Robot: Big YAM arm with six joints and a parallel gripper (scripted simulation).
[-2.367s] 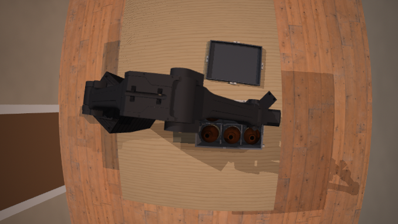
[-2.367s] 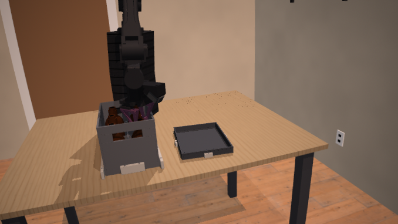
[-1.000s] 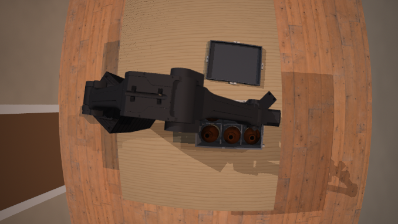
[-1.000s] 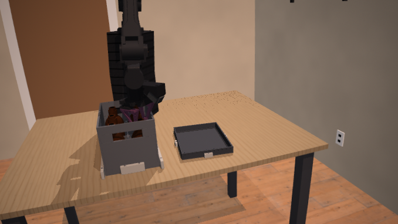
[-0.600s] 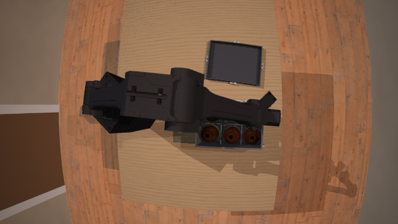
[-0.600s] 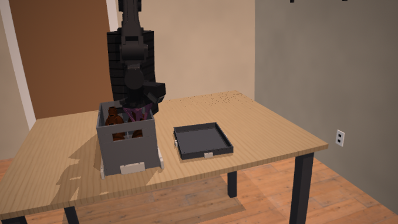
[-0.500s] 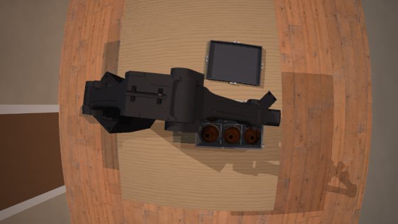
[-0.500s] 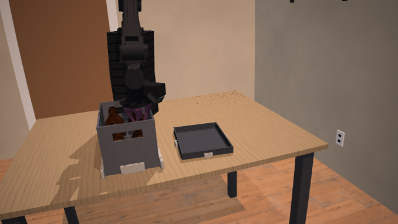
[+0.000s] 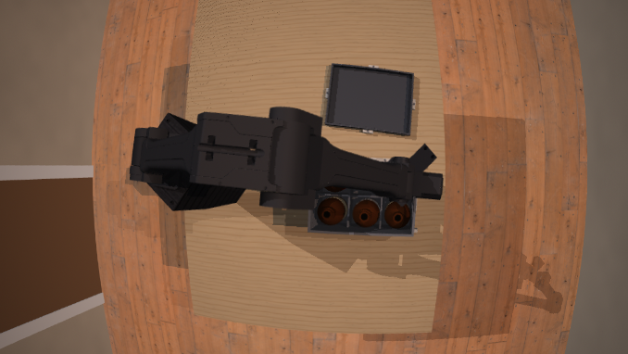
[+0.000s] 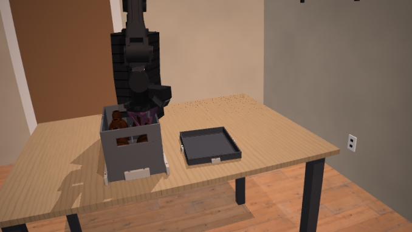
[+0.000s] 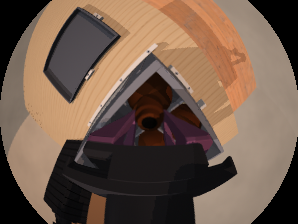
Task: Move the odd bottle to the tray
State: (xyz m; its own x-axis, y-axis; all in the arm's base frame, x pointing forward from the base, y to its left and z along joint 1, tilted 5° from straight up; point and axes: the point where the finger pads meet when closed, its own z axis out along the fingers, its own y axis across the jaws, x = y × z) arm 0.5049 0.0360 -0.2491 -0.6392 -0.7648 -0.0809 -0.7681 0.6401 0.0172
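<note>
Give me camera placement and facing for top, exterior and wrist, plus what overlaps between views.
Top: overhead, looking straight down at the table; the arm lies across the crate, three bottles show uncovered, tray beyond.
Exterior: off the table's front corner, looking across at the arm's front; gripper reaches down into the crate.
Wrist: on the arm, looking down past purple fingers shut on a bottle neck.
Shared: crate and tray appear in all three.

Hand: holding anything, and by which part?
Yes. The hand is shut on a brown bottle in the crate, gripping it at the neck.
</note>
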